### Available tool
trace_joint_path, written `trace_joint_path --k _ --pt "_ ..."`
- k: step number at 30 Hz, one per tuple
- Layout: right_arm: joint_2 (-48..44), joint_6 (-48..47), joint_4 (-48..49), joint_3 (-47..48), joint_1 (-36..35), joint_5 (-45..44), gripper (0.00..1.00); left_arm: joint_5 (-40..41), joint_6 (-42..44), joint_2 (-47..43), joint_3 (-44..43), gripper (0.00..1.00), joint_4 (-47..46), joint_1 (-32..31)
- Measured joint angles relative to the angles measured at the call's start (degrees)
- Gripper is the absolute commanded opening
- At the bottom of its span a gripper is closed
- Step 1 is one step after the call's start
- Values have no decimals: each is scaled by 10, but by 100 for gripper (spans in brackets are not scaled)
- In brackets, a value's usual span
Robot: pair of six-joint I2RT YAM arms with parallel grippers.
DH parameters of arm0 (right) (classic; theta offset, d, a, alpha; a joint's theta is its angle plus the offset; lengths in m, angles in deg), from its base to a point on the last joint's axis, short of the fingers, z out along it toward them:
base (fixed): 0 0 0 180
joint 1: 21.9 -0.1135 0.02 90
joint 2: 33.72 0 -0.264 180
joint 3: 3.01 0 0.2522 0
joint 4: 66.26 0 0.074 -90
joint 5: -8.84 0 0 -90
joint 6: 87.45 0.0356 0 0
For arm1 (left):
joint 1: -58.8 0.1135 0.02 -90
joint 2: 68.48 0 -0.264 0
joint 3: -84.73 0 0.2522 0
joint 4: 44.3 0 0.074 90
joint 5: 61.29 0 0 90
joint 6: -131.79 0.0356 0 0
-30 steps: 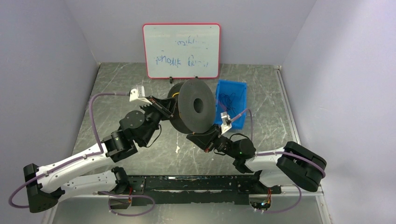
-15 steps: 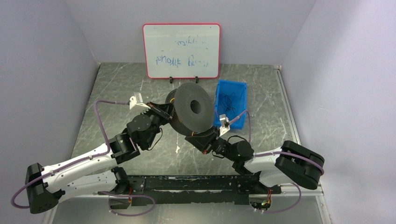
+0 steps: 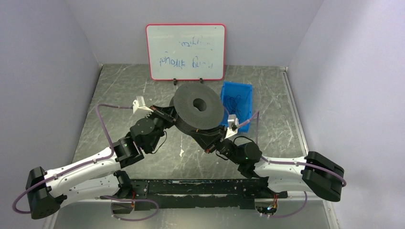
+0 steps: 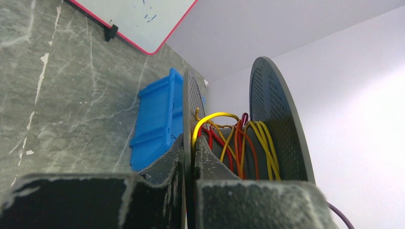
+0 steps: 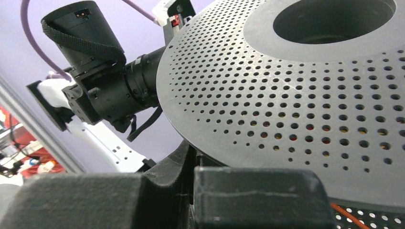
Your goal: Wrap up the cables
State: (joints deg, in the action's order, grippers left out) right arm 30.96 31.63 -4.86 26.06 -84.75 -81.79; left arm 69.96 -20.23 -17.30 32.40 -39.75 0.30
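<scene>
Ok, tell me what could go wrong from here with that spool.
1. Only the left gripper pinches a thin flange edge of the spool; it may slip or twist loose.
2. The cables loop loosely between the flanges; a loop could spring off or snag the left gripper.

Robotics laboratory test cell. A left arm and a right arm, white and black, are bolted to a black rail at the near edge of a grey marbled table, with a perforated black spool between them. Plain lavender walls box the table in on three sides. Purple hoses loop along the arms; a red-framed whiteboard with handwriting and a blue parts bin stand at the back.
</scene>
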Motion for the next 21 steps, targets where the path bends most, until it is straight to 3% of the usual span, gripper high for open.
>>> trace_joint_path --k 13,21 --pt "-14 -83 -114 16 -33 -121 0 -23 -20 41 39 7 -49 19" --pt "60 -120 -100 24 -44 -174 0 -24 -43 63 85 7 -73 32"
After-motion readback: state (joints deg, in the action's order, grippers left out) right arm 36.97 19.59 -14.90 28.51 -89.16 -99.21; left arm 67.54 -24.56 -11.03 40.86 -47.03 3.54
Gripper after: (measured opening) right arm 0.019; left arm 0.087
